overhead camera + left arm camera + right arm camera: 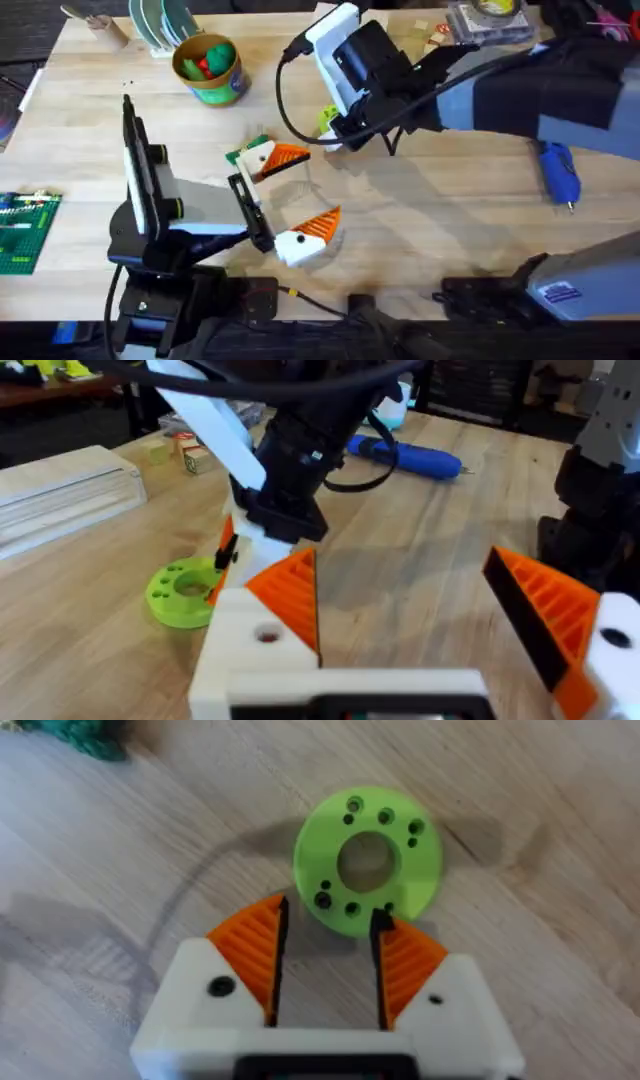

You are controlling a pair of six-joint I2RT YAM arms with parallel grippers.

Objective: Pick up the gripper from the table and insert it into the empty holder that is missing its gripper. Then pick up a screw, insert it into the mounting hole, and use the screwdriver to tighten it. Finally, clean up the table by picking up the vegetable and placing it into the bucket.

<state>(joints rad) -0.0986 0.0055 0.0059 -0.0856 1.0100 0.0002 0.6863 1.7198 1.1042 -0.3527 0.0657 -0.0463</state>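
The vegetable (242, 153), a small green leafy toy, lay on the wooden table (450, 220) near its centre, just beside the farther orange-tipped finger of the left gripper (315, 185). Its long axis could not be determined, as that finger covered part of it. The left gripper's jaws stood wide apart and held nothing. The right gripper (328, 915) hung over a bright green ring-shaped plastic disc (368, 860), jaws at a narrow gap and empty, tips at the disc's near rim. The vegetable lay off to the left of these jaws, apart from them. Judgement: the left arm was the nearer to it. The small round bucket with yellow rim (215, 90) stood toward the table's far-left corner, beyond the vegetable. The blue pen-shaped screwdriver (560, 172) lay near the right edge, untouched.
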